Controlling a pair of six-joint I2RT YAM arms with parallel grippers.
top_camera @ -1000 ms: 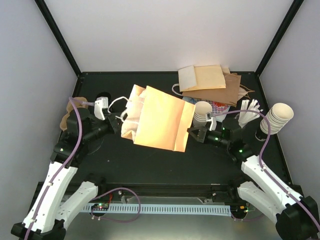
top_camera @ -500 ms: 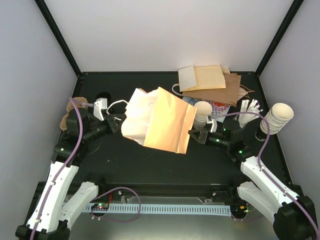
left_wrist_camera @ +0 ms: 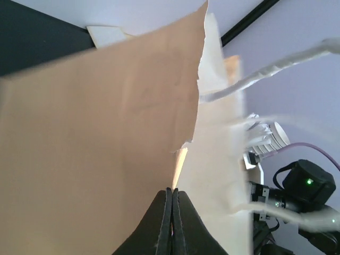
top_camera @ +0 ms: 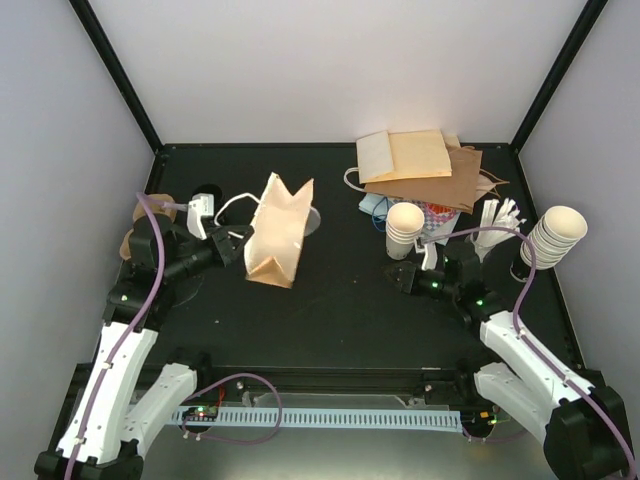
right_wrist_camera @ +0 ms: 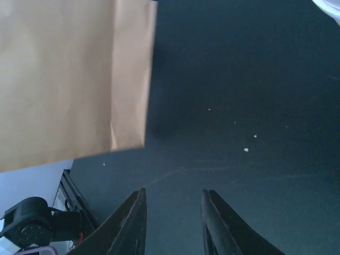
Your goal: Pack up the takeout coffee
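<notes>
Landmark is the brown paper bag [top_camera: 275, 233], held up in the air above the black table [top_camera: 340, 320] by the left gripper. The left gripper [top_camera: 236, 246] is at the bag's left side, its fingers pinched together on the paper edge. The right gripper [right_wrist_camera: 173, 194] is well to the bag's right, fingers apart with nothing between them and bare table beneath. The takeout coffee [top_camera: 207, 192] is likely the dark round top left of the bag, mostly hidden behind the left wrist; I cannot tell for sure. A stack of lidless cups [top_camera: 405, 228] stands right of the bag, and flat bags [top_camera: 420, 165] lie behind it to the right.
</notes>
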